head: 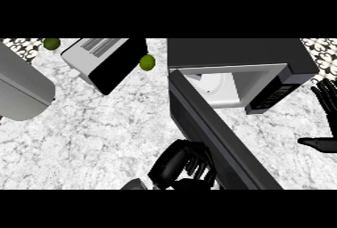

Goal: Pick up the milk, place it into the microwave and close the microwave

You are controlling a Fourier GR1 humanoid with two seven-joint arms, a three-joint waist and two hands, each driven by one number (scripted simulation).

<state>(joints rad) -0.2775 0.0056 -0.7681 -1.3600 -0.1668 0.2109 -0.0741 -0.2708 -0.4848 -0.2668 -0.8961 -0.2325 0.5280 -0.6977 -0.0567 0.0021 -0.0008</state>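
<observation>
The black microwave (237,51) stands at the back right with its white inside (220,87) showing. Its door (211,133) is swung open and runs from the cavity's left edge toward the view's lower edge. I cannot make out a milk carton anywhere; if it is inside, it blends with the white cavity. My left hand (176,165) is low in the middle, against the door's outer left face, fingers relaxed and holding nothing. At the right edge my right hand (326,102) rests open, fingers up, beside the microwave's control panel (276,93).
A white and black appliance (105,58) lies at an angle at the back left. One green lime (147,62) sits by it, another (51,43) at the far back left. A large grey object (20,89) fills the left edge. Marble counter (105,133) spreads between them.
</observation>
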